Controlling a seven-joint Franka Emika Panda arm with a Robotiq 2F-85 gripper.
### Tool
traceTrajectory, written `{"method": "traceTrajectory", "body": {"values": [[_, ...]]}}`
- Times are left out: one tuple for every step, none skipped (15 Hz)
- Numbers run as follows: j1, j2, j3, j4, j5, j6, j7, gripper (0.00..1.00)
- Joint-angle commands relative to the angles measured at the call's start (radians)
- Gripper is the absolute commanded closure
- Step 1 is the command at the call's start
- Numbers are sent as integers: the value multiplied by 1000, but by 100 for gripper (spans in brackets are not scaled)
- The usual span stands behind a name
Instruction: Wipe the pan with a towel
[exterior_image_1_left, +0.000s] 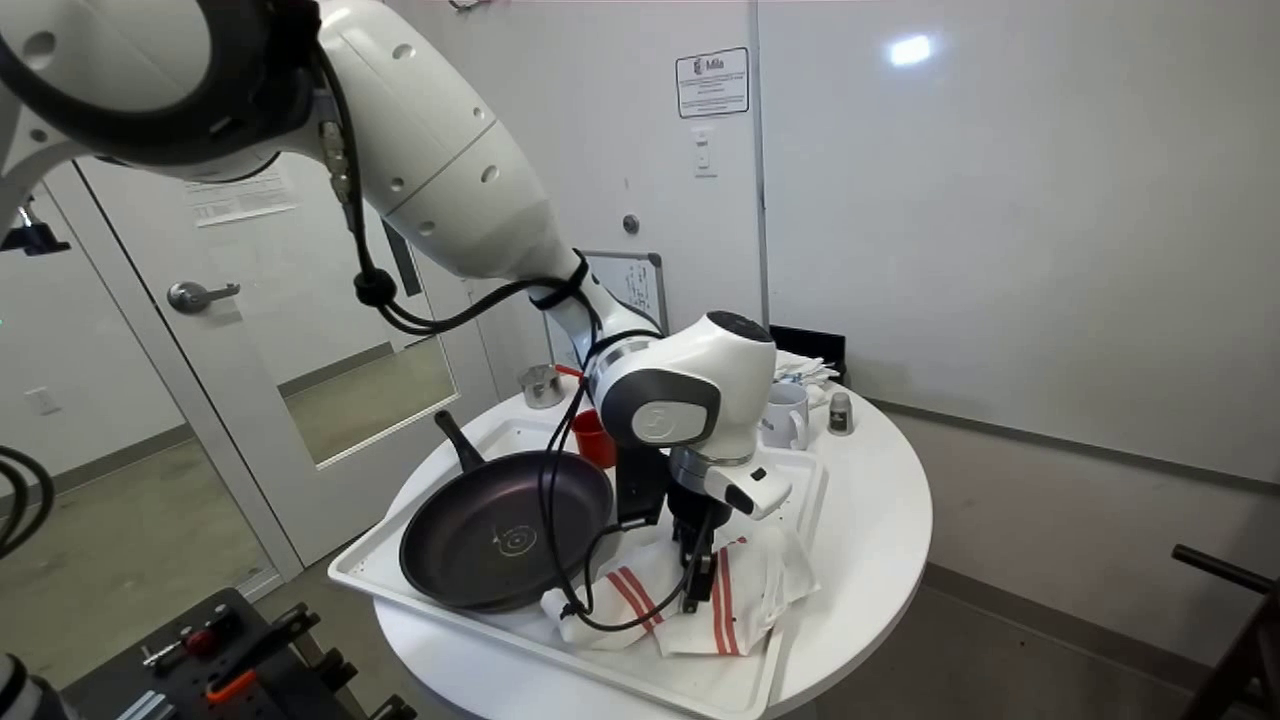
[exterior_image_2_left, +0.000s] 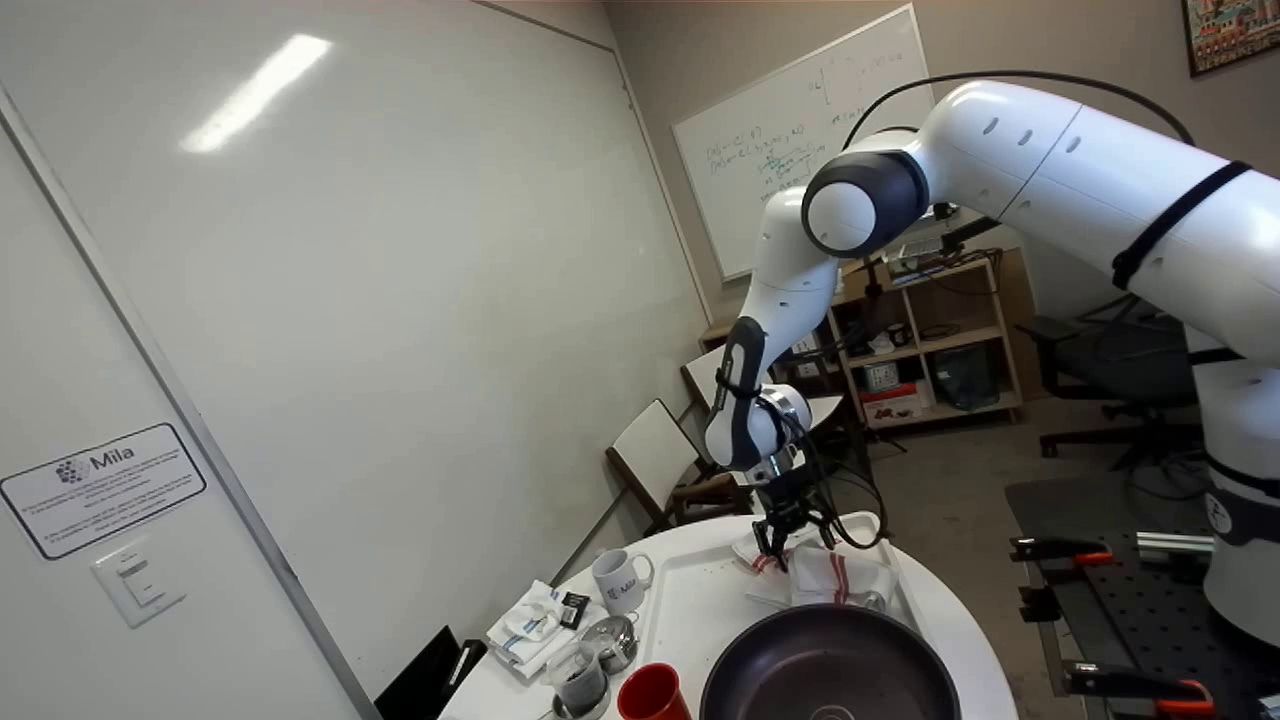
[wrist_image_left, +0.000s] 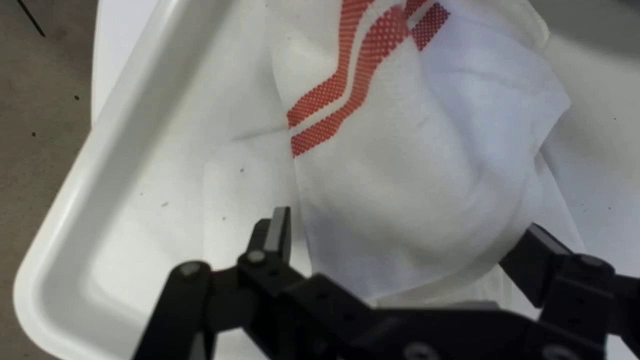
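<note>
Hand spread wide, red-striped towel beneath, showing between its tips; black pan beside towel.

Woven cloth is set off by smooth, shiny finishes.
The towel is seen as creased fabric with textured red stripes; a smooth, dark finish with a dull sheen is shown by the pan. Glossy plastic is suggested by the tray, shiny metal by the small vessel, and light is mirrored in the slick white wall panel.
</note>
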Motion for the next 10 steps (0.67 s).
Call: {"method": "traceTrajectory", "body": {"values": [[-5,-7,-2,-7,4,-9,-8,0],[-3,-18,-2,-24,5,4,-13,0],[-1,-28,-2,-39,3,14,-17,0],[0,-38,0,-54,3,24,-24,0],[4,-47,-1,-69,2,35,-28,0],[5,-57,1,-85,1,46,-35,0],[6,-64,3,-99,1,56,-41,0],[8,-75,5,-119,0,70,-50,0],[10,-87,7,-139,0,83,-58,0],[13,-100,9,-163,-1,102,-68,0]]}}
